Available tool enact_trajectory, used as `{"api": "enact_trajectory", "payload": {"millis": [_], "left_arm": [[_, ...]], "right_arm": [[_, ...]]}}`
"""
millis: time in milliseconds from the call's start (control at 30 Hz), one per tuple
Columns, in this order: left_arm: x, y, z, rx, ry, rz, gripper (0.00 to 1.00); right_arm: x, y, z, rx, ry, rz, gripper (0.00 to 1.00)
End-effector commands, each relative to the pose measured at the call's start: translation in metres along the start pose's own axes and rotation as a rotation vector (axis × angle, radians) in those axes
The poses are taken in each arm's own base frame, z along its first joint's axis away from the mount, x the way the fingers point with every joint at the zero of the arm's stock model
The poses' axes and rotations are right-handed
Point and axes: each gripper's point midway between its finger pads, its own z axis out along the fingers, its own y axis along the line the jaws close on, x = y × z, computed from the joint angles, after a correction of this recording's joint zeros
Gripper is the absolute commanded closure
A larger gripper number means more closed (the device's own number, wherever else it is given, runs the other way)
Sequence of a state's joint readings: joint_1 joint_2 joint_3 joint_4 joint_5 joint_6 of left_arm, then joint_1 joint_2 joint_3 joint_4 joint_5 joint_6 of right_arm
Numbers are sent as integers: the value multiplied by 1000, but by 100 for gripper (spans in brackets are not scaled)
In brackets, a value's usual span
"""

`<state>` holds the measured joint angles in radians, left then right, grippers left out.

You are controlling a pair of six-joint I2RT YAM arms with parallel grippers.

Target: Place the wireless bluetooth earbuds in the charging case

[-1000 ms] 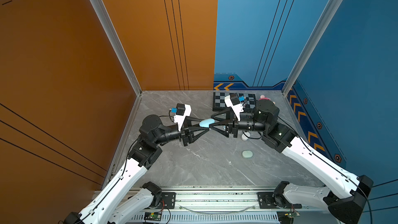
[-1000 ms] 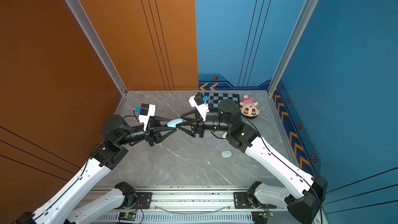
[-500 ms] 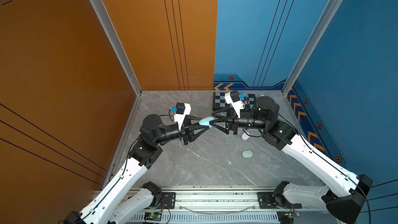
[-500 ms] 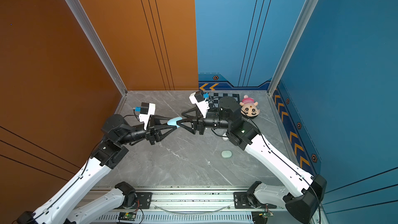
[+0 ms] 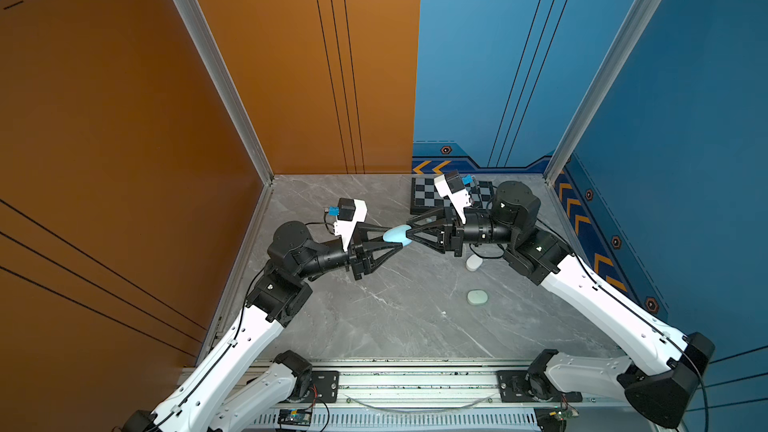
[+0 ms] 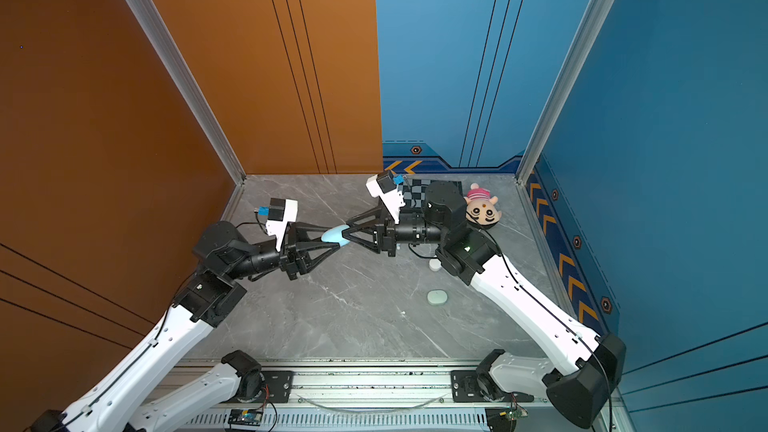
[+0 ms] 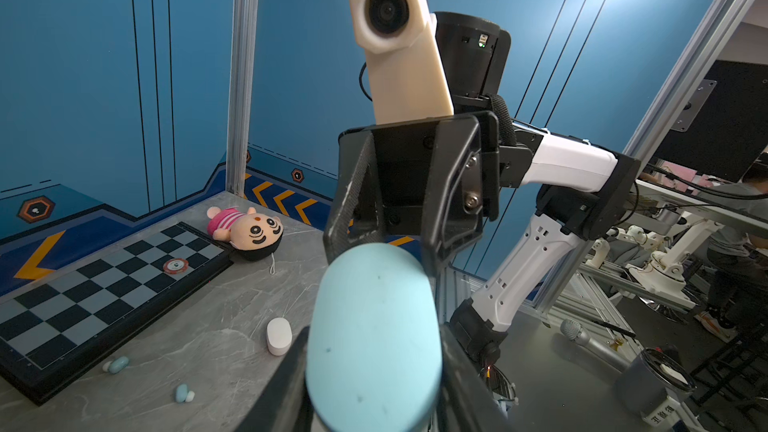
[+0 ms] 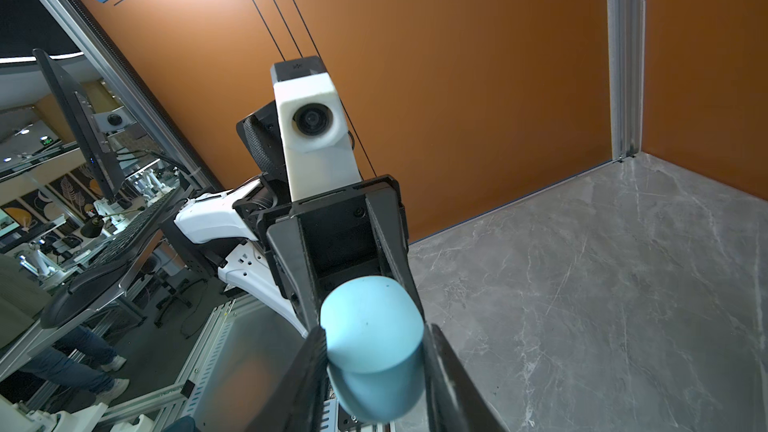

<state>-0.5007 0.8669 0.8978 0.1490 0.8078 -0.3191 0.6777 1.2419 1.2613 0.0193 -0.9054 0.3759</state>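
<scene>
Left claw (image 5: 400,237): I am pinching one end of the blue case (image 5: 395,234). My jaws are standing part-way apart and the case is filling the gap.
Right claw (image 5: 410,236): I am gripping the opposite end, with my jaws narrowed against its sides, nose to nose with the left claw.
Blue case: it is hanging in the air between both claws, clear of the table (image 5: 374,317), toward 10 to 11 o'clock from the table's middle in both top views.
Buds (image 7: 118,364): two pale blue ones are lying on the table just beside the board (image 7: 83,292), around 2 o'clock from the blue case. They are well apart from both claws, and neither claw is carrying one.
Other cases: the white case (image 5: 473,263) is lying at 4 o'clock from the blue case, and the mint case (image 5: 477,297) is lying beyond it toward 5 o'clock.
Step, as I am judging it: I am getting the lid open, with one claw bracing the base and the other working the lid.
Doing it well: I am aiming to squeeze on opposite halves of the seam, pull along the hinge's swing and keep my wrists level. The smooth pebble shape could squirt out.
Hard to make out: my own fingers are covering the seam and hinge, so I cannot tell which half is the lid, or whether it is already cracked open. Any sockets inside are hidden. In the top views the buds are too small to place surely.
</scene>
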Motion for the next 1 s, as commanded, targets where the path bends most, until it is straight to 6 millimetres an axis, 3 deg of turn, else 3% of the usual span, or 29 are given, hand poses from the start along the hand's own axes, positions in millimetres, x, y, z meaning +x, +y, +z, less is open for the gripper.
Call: {"api": "enact_trajectory", "payload": {"millis": [0,267,533,567,667,767,967], "left_arm": [[-12,-24,0,107,-12,52,100],[-12,-24,1,108,-9,43,100],[-12,-22,2,102,-11,42,100],[-12,-22,2,101,-11,41,100],[-12,-21,2,94,-12,37,100],[-12,-20,1,87,-17,39,91],[-10,-20,0,83,-16,35,64]], "right_arm": [[12,-2,11,-41,32,42,53],[14,-5,13,-45,36,41,48],[19,-2,14,-69,55,56,69],[23,7,19,-94,66,53,71],[20,8,18,-92,55,45,73],[16,8,17,-82,39,33,75],[3,3,14,-35,-20,8,78]]}}
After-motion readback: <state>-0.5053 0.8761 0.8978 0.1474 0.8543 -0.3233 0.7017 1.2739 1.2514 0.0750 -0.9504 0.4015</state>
